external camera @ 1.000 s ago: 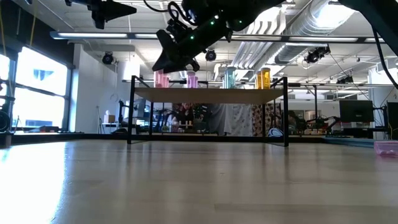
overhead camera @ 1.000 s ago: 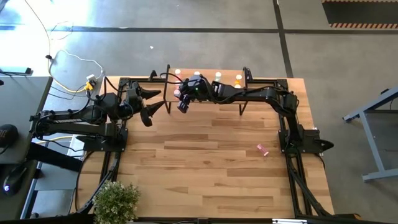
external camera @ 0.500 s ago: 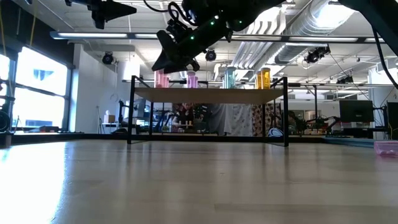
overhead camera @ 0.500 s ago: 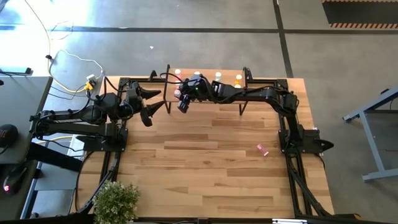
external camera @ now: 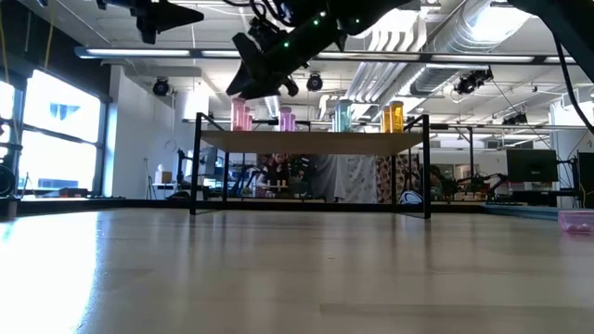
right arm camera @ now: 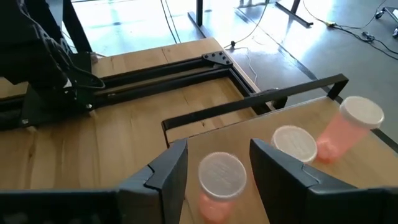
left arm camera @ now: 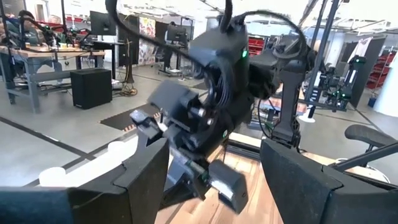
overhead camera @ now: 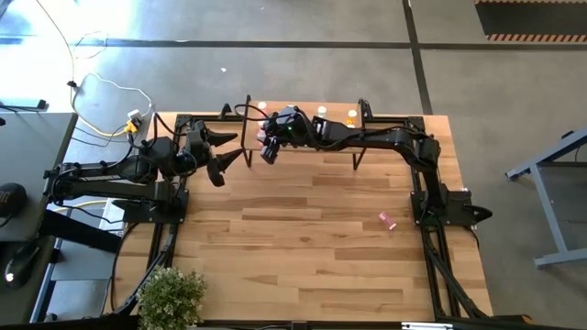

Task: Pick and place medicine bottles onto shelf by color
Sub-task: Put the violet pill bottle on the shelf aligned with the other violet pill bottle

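Observation:
The shelf (external camera: 316,139) stands at the table's far edge and carries pink (external camera: 240,115), teal (external camera: 342,117) and orange (external camera: 393,118) medicine bottles, all upright. My right gripper (right arm camera: 217,163) hovers open above the shelf's left end. Its fingers stand either side of a white-capped pink bottle (right arm camera: 222,177) that rests on the board, with gaps on both sides. Two more pink bottles (right arm camera: 295,143) (right arm camera: 348,124) stand beside it. My left gripper (overhead camera: 229,151) waits open, level, to the shelf's left. One pink bottle (overhead camera: 388,220) lies on the table at the right.
Black frame rails (overhead camera: 431,247) run along the table's left and right sides. A potted plant (overhead camera: 171,298) sits at the near left corner. The plank tabletop (overhead camera: 303,247) in front of the shelf is free room. The two grippers are close together at the shelf's left end.
My right gripper has risen a little above the shelf's left end, and its fingers stand wider apart than before. The pink bottle beneath it stays upright on the board.

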